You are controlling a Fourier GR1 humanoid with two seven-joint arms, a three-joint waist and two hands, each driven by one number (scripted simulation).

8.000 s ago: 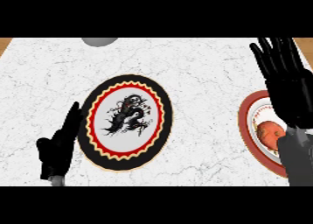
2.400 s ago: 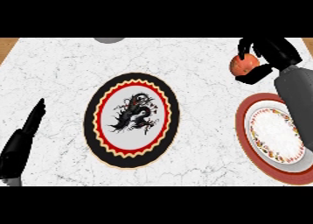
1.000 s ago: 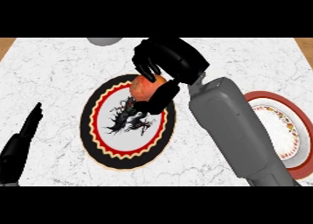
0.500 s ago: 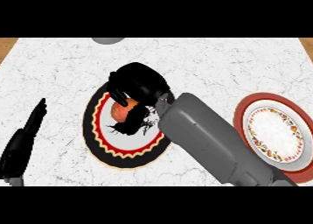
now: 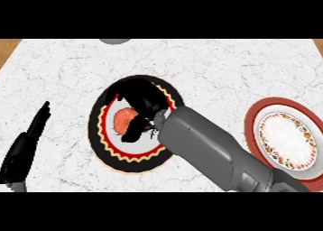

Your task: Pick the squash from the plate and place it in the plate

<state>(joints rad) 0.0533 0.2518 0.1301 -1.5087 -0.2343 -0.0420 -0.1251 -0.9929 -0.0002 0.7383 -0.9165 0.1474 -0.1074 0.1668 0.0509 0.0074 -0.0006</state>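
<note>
White marble counter (image 5: 71, 67) | left hand (image 5: 24, 149) resting open at left edge, fingers straight | squash (image 5: 124, 118) low over black plate (image 5: 108, 149), enclosed by curled right hand (image 5: 140, 110) | likely light, rigid, smooth-skinned; best cupped round its middle | red-rimmed plate (image 5: 257, 117) vacant at right

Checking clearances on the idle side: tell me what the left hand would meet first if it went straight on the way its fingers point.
Probably nothing: the left hand points up and slightly right over bare counter, passing left of the black plate. Height is unclear.
</note>
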